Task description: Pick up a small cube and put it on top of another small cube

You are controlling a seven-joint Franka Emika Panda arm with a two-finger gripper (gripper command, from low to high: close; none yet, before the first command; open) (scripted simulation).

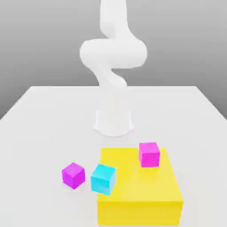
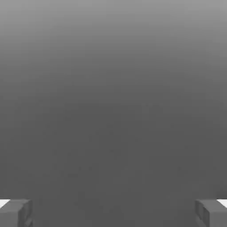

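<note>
We see the arm (image 1: 113,55) as smooth, rounded white segments rising from a flared white cylindrical base (image 1: 113,120), without visible markings, cables or screws. In the hand view, the end effector (image 2: 113,213) shows two blocky grey fingertips (image 2: 16,213) with white upper edges.

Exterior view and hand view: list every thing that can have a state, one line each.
purple cube: on the table, free.
cyan cube: on top of the yellow block, overhanging its left edge, free.
pink cube: on top of the yellow block, free.
gripper: open, holding nothing.
</note>
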